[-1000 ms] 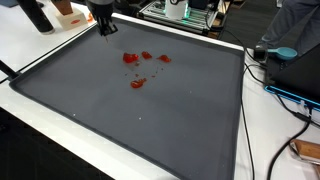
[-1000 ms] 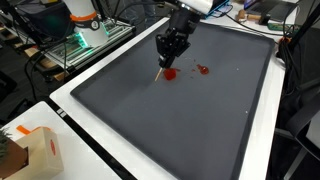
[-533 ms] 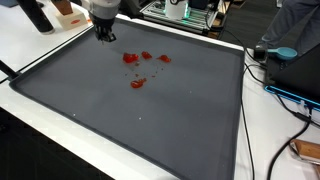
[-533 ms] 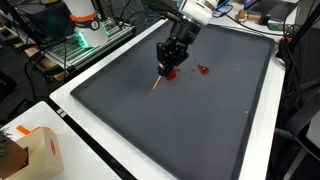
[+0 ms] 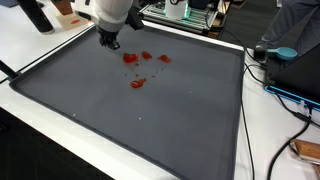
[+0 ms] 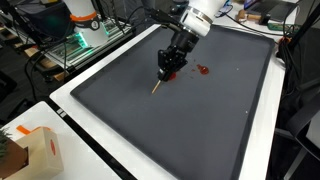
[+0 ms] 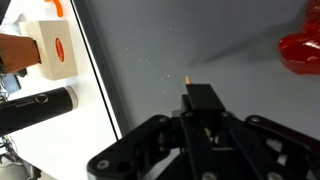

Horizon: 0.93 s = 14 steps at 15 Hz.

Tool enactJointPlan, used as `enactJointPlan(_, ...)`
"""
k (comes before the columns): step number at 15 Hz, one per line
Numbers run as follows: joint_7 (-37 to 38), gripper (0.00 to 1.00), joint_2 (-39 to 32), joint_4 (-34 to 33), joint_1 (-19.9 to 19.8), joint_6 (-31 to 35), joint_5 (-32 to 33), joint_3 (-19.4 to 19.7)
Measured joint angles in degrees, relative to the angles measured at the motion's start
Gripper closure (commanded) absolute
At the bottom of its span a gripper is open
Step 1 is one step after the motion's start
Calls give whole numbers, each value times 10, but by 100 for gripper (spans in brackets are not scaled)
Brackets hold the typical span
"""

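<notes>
A big dark grey mat (image 5: 150,120) (image 6: 190,130) lies on a white table. Several small red pieces (image 5: 131,59) (image 6: 203,70) are scattered on its far part. My gripper (image 5: 108,42) (image 6: 166,70) hangs low over the mat just beside these pieces. It is shut on a thin stick (image 6: 157,86) whose tip slants down to the mat. In the wrist view the gripper (image 7: 203,106) fills the bottom, the stick's orange tip (image 7: 188,75) pokes out ahead, and one red piece (image 7: 300,50) lies at the upper right.
A cardboard box (image 6: 35,150) (image 7: 55,50) and a black cylinder (image 7: 35,108) stand on the white table beyond the mat's edge. Cables (image 5: 275,90) and a blue object (image 5: 283,52) lie past another edge. Lab equipment (image 5: 185,12) lines the back.
The gripper has come down with the stick, ending closer to the red pieces. The pieces have not moved.
</notes>
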<state>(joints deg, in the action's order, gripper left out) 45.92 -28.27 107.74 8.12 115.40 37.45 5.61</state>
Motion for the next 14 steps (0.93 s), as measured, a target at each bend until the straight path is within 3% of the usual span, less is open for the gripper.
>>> enactJointPlan(14, -3, 97, -23, -7, 21, 0, 0, -6)
